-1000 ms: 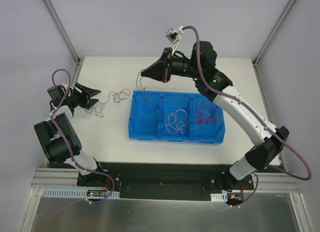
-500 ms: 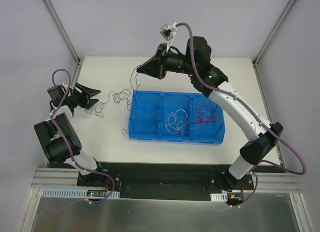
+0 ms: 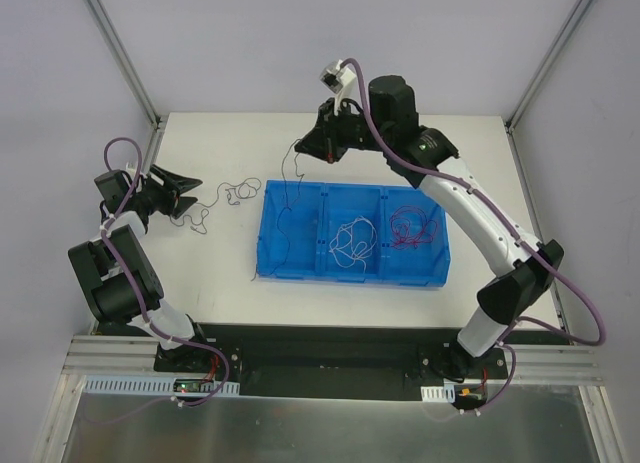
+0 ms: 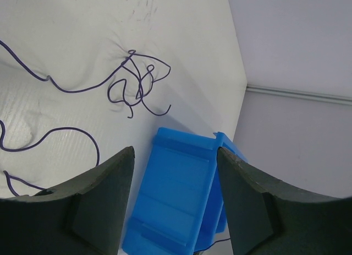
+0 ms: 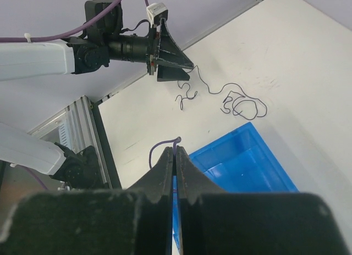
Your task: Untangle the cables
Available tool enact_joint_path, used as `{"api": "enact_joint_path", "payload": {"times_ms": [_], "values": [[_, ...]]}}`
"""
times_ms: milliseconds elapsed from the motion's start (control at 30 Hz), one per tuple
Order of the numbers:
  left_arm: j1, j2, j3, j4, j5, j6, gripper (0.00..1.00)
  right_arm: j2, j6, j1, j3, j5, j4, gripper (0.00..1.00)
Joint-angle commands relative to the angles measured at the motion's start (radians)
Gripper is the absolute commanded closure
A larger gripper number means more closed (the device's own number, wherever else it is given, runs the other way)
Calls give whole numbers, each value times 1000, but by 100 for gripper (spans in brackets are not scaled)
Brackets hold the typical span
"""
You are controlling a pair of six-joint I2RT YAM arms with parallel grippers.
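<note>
Swung back rightward since half a second ago, the right gripper, clamped on a dark purple cable hanging into the blue bin's left compartment, should lower slowly so that the tail, which appears to trail over the near wall, follows inside, while the left gripper waits, jaws apart.

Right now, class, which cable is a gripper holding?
The dark cable pinched by the right gripper; white cable, red cable and tabletop cable lie loose.
</note>
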Motion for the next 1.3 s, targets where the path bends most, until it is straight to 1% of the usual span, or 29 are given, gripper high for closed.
{"api": "enact_joint_path", "payload": {"times_ms": [0, 67, 133, 233, 267, 333, 400, 500, 567, 633, 700, 767, 800, 867, 900, 933, 1000, 1067, 1167, 1267], "values": [[5, -23, -6, 37, 28, -3, 39, -24, -69, -19, 56, -16, -26, 99], [5, -29, -6, 36, 30, -2, 39, 34, -145, -19, 140, 8, -164, 99], [4, -43, -6, 39, 28, 6, 39, 83, -225, -19, 229, 69, -291, 99], [-15, -94, 6, 36, 24, 43, 39, 135, -288, -19, 279, 180, -390, 99], [-27, -115, 17, 11, 16, 67, 38, 155, -310, -17, 286, 168, -410, 99], [-74, -158, 41, -61, -13, 127, 38, 204, -357, -14, 326, 98, -488, 99], [-122, -212, 58, -153, -80, 190, 38, 261, -424, 7, 384, 61, -572, 99], [-205, -328, 20, -228, -205, 224, 36, 334, -487, 38, 431, 99, -677, 99], [-225, -403, -23, -242, -235, 209, 36, 367, -505, 47, 466, 142, -718, 99], [-230, -472, -70, -289, -223, 196, 36, 375, -494, 49, 468, 156, -703, 99], [-243, -551, -133, -332, -205, 196, 36, 370, -489, 50, 443, 93, -671, 99], [-259, -632, -211, -360, -171, 198, 34, 367, -507, 64, 417, 64, -660, 98], [-259, -667, -234, -389, -161, 206, 34, 371, -524, 72, 424, 74, -674, 93], [-259, -747, -285, -461, -153, 213, 33, 378, -541, 81, 446, 113, -695, 67], [-260, -784, -317, -472, -142, 192, 32, 378, -546, 81, 457, 125, -701, 57], [-260, -824, -355, -474, -128, 164, 30, 378, -546, 82, 460, 142, -706, 49], [-260, -871, -408, -484, -76, 127, 30, 367, -548, 81, 455, 168, -708, 39], [-265, -922, -455, -515, -50, 89, 32, 352, -544, 79, 451, 188, -706, 34], [-298, -1000, -518, -538, -51, 22, 33, 324, -543, 81, 429, 214, -695, 31], [-314, -980, -531, -593, -82, 5, 37, 286, -541, 78, 382, 225, -672, 30]]}}
